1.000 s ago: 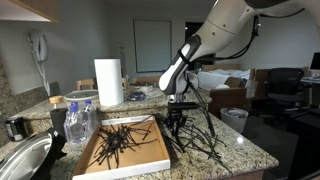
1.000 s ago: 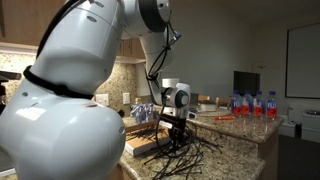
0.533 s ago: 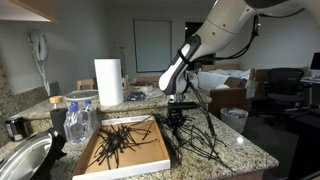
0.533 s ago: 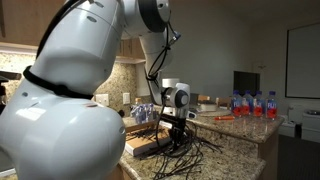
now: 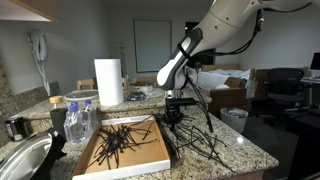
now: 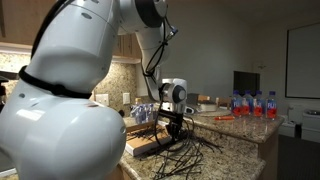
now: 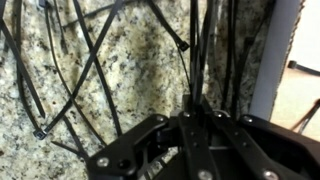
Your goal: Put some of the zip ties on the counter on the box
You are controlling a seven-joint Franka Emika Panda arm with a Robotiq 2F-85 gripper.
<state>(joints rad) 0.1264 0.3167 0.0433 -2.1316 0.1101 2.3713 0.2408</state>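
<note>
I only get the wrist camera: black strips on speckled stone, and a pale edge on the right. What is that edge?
Observer: That's the white rim of a flat cardboard box lying on the counter.
Operator: Is anything inside the box?
Observer: Yes, a loose tangle of zip ties lies in it, the same kind as the strips you see on the stone.
Operator: What else is nearby?
Observer: A paper towel roll stands upright behind the box.
</note>
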